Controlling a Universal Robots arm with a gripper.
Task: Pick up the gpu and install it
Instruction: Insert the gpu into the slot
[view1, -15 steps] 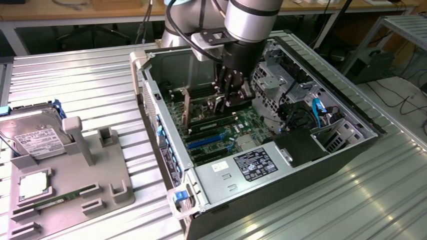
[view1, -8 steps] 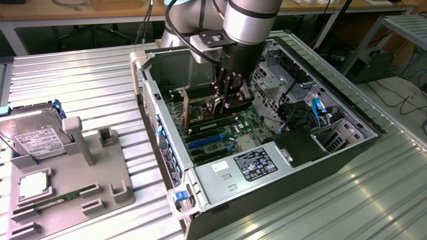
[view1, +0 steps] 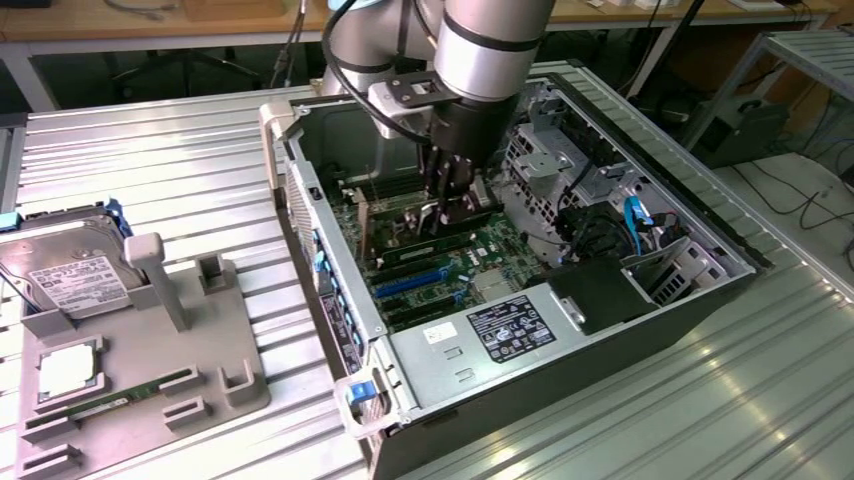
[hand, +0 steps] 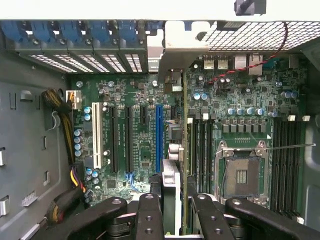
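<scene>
The gpu stands on edge inside the open computer case, low over the green motherboard. My gripper reaches straight down into the case and is shut on the card's top edge. In the wrist view the gpu is edge-on between my black fingers, with my gripper clamped around it. Its silver end bracket meets the case's rear slot wall. The card lines up beside the blue expansion slot; whether it is seated I cannot tell.
A grey parts holder at the exterior view's left carries a silver hard drive, a thin RAM stick and a square chip. Cables and a drive cage crowd the case's far side. The CPU socket lies beside the card.
</scene>
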